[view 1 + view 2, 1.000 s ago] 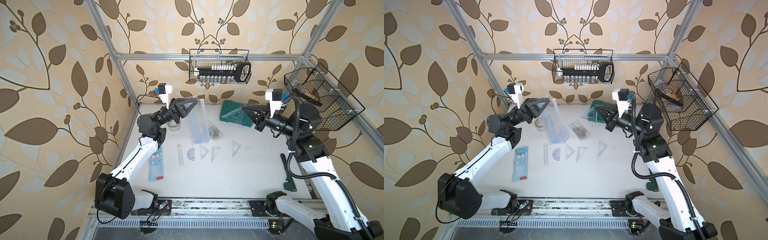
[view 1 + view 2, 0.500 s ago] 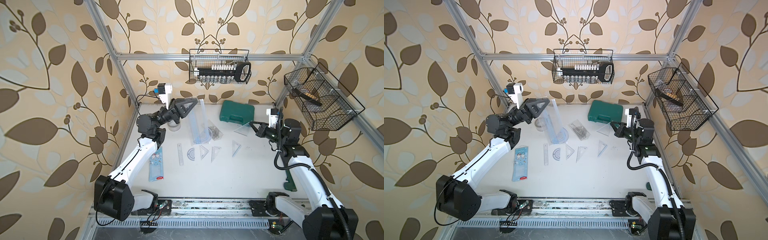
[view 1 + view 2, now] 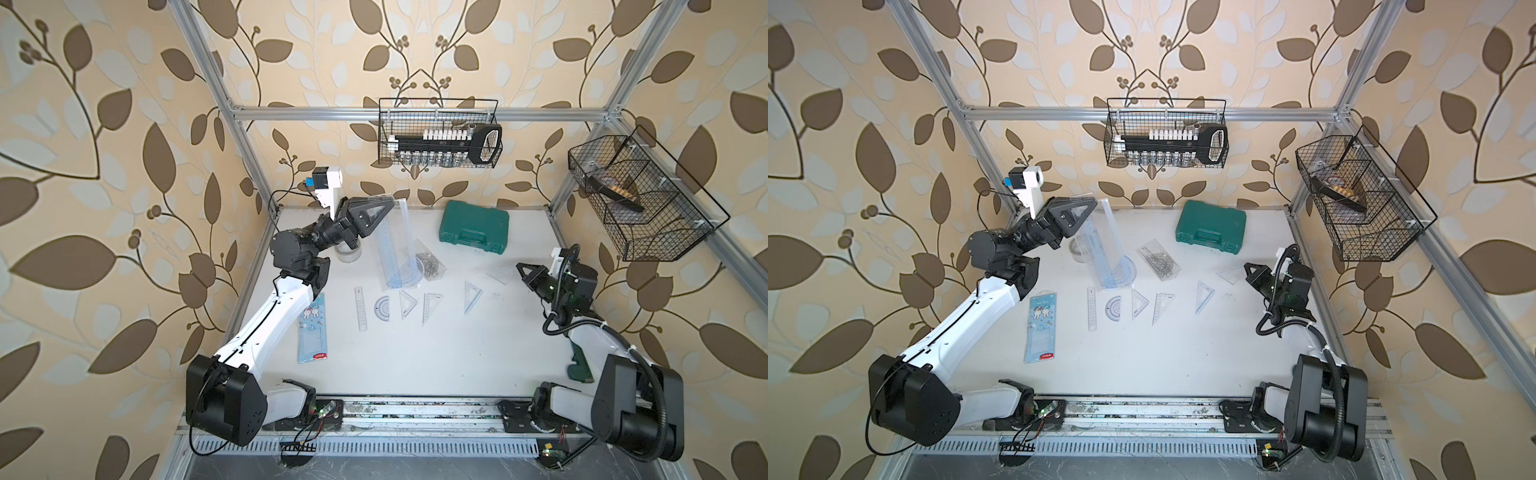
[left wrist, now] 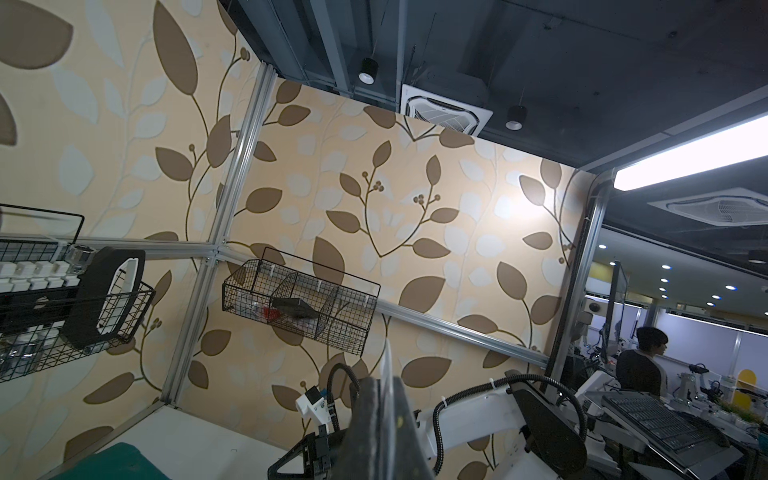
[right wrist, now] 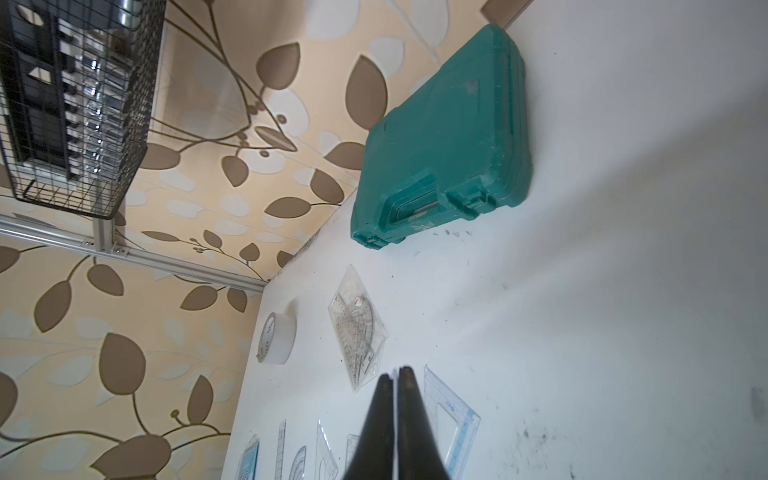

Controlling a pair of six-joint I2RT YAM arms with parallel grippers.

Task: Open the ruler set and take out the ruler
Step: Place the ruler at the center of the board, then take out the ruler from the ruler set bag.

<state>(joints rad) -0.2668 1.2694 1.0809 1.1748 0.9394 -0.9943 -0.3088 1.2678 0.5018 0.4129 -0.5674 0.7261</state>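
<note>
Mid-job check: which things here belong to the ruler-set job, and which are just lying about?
Job: left gripper, ruler set it holds, right gripper, loose ruler.
Lying about: green case, tape, back basket, side basket, green-handled tool.

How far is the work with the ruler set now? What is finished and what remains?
Looks done: one clear set square is held above the table by the right gripper, which is shut. In hand: the left gripper is shut on the clear pouch, holding up its top end. Left: the long ruler and a protractor still show inside it, so the ruler must yet come out.
</note>
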